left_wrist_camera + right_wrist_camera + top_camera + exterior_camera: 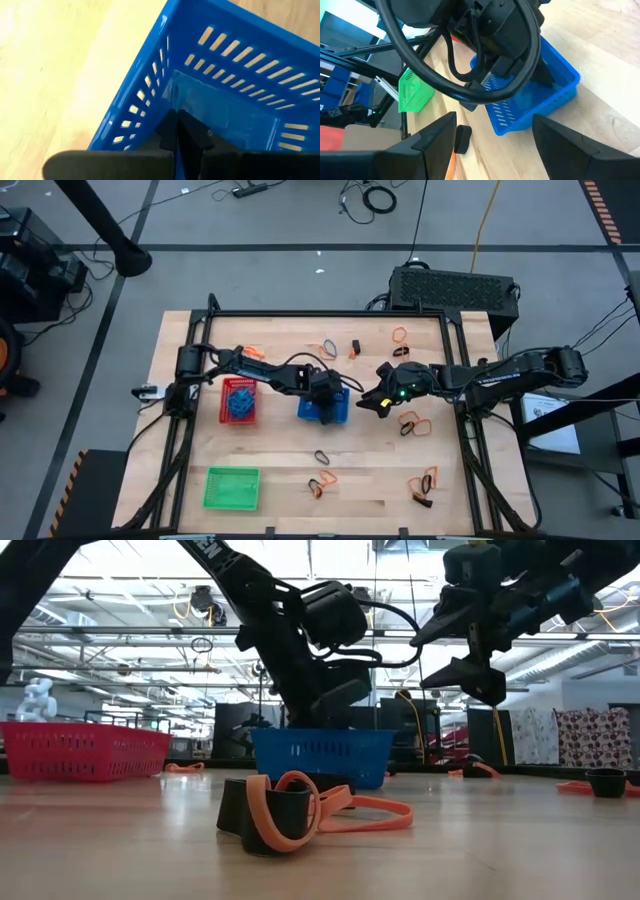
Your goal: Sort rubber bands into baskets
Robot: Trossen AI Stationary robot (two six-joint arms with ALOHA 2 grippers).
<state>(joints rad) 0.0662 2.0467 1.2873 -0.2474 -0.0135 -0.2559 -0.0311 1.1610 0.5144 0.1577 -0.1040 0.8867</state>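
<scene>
Three mesh baskets sit on the wooden table (280, 480): red basket (238, 401) at left, blue basket (322, 409) in the middle, green basket (232, 488) nearer the front. The left gripper (181, 131) reaches down inside the blue basket, fingers pinched together. The right gripper (372, 402) hovers just beside that basket, fingers spread wide, holding nothing. Orange and black rubber bands (322, 483) lie scattered across the table.

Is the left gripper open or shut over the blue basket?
Shut. The left gripper has its fingers pressed together, tips inside the blue basket; whether they pinch a band cannot be told.
</scene>
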